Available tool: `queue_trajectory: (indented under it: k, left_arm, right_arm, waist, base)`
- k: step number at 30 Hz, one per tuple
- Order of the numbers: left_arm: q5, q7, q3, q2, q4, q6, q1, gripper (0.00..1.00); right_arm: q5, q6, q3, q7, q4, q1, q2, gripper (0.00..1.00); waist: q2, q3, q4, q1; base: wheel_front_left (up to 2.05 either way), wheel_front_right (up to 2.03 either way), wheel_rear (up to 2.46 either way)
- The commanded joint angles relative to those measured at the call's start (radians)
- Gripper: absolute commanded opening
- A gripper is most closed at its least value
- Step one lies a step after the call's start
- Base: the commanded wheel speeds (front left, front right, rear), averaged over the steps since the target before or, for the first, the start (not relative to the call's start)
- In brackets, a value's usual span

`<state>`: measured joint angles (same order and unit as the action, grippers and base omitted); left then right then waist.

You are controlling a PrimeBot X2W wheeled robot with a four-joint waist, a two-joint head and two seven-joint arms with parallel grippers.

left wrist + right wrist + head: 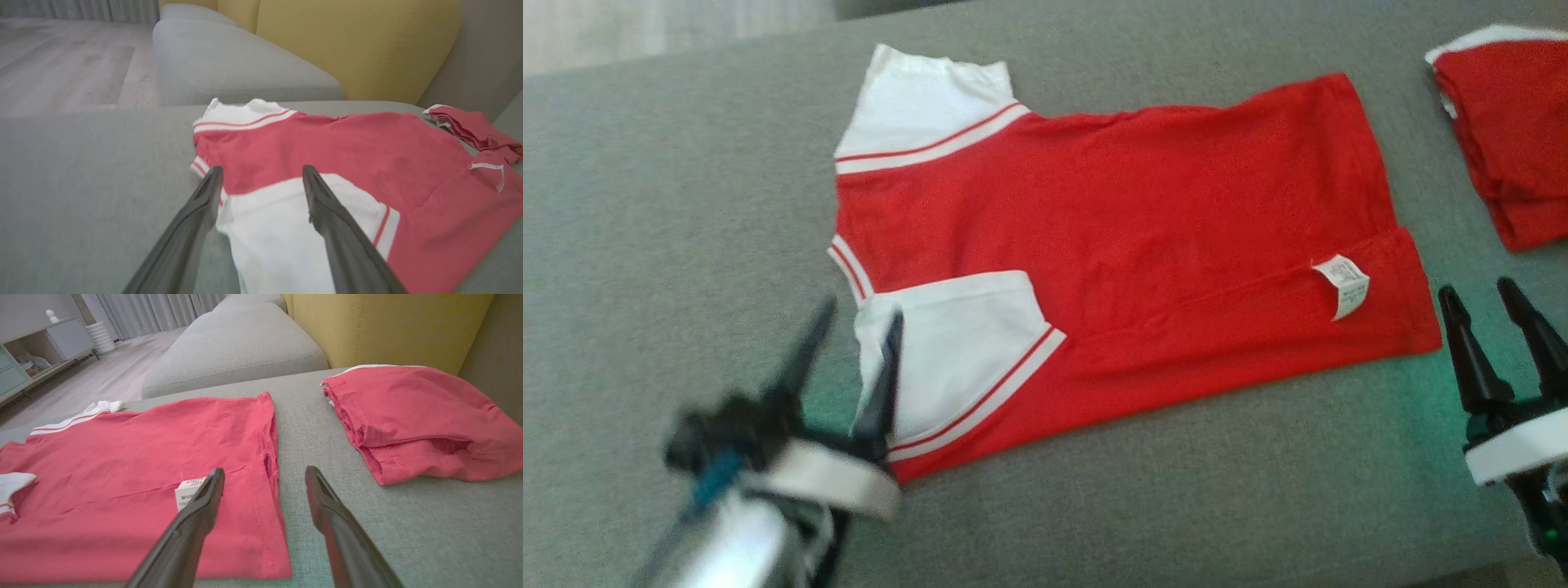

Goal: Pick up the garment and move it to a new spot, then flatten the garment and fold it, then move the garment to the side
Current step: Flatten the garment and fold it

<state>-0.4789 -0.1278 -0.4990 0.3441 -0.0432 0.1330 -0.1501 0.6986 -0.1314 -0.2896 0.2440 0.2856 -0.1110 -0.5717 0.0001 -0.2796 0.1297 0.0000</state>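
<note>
A red garment (1143,237) with white sleeves lies spread on the grey sofa seat (670,245), folded lengthwise, a white label near its hem. My left gripper (854,331) stands open over the near white sleeve (278,228), nothing between its fingers. My right gripper (1486,302) is open too, just off the garment's hem (269,465) at the right, holding nothing. In the right wrist view the label (188,493) lies beside the left finger.
A second red garment (1511,139), folded, sits at the far right of the seat; it is also in the right wrist view (421,420). Yellow back cushions (351,45) and a grey sofa section (237,343) stand beyond. Wooden floor lies past the seat's left edge.
</note>
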Motion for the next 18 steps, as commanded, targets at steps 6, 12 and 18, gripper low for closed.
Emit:
queue_trajectory:
  k: [6, 12, 18]
  left_arm:
    - [-0.018, 0.22, 0.078, 0.139, 0.032, -0.124, -0.372, 1.0]
    - [-0.143, 0.529, 0.074, 0.183, -0.105, -0.23, -0.697, 1.0]
    - [-0.235, 0.753, 0.048, 0.181, -0.249, -0.251, -0.905, 1.0]
  right_arm:
    - [-0.085, 0.001, 0.047, 0.016, -0.108, -0.001, 0.051, 1.0]
    - [-0.111, 0.001, 0.031, 0.016, -0.134, -0.036, 0.079, 1.0]
    - [-0.115, 0.001, 0.008, 0.016, -0.138, -0.073, 0.088, 1.0]
  waist:
    - [-0.0001, -0.095, 0.08, 0.0]
    - [-0.0001, -0.16, 0.146, 0.0]
    - [-0.0001, -0.228, 0.187, 0.0]
  base:
    - [0.0, 0.0, 0.0]
    - [0.0, 0.0, 0.0]
    - [0.0, 0.0, 0.0]
